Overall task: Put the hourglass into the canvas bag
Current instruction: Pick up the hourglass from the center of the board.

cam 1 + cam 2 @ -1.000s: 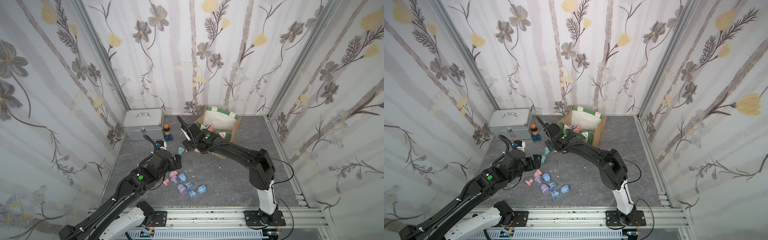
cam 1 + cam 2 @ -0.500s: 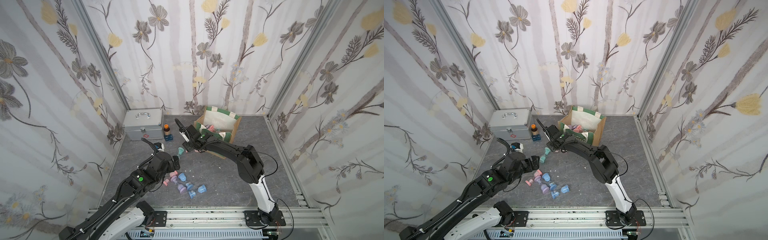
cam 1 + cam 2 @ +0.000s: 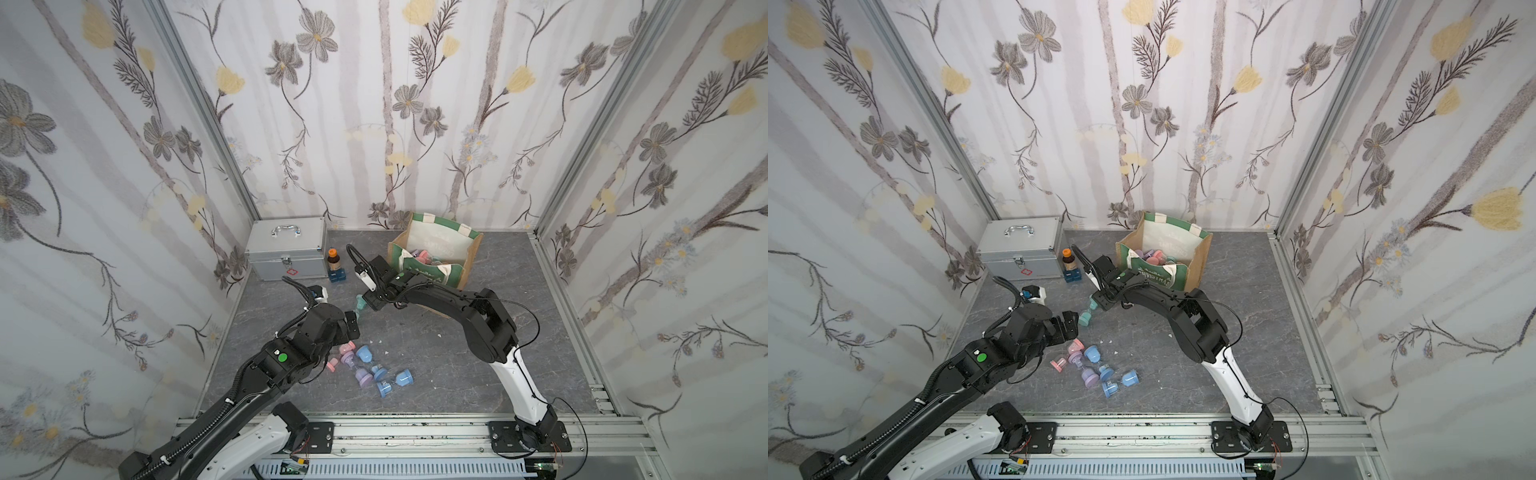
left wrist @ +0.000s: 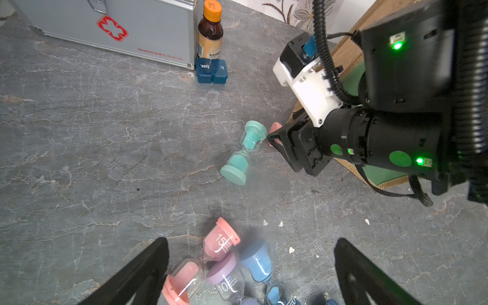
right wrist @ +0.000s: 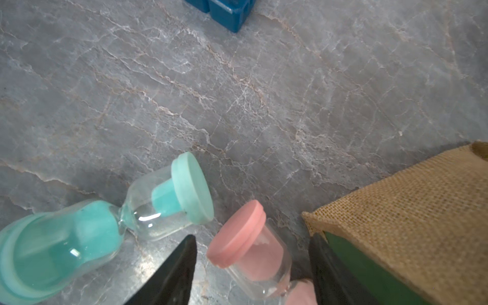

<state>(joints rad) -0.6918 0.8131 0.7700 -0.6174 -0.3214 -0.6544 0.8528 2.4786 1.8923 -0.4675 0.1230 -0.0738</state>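
Observation:
A pink hourglass (image 5: pixel 245 243) lies on the grey table beside the canvas bag (image 3: pixel 432 270). My right gripper (image 5: pixel 253 240) straddles it, open, with a gap showing on each side; in both top views the gripper (image 3: pixel 365 300) hides it. A teal hourglass (image 3: pixel 360 306) lies just left of that gripper. The green and jute bag (image 3: pixel 1158 274) stands open at the back, holding several hourglasses. My left gripper (image 4: pixel 250 240) is wide open above a cluster of pink, purple and blue hourglasses (image 3: pixel 365 368), holding nothing.
A silver metal case (image 3: pixel 286 249) stands at the back left. To the right of it are a brown bottle with an orange cap (image 3: pixel 332 259) and a blue pill box (image 3: pixel 337 275). Small white crumbs (image 4: pixel 290 249) dot the table. Walls close in on three sides.
The right arm's elbow has drawn in toward the left while its gripper stayed low beside the teal hourglass. The left arm has barely moved.

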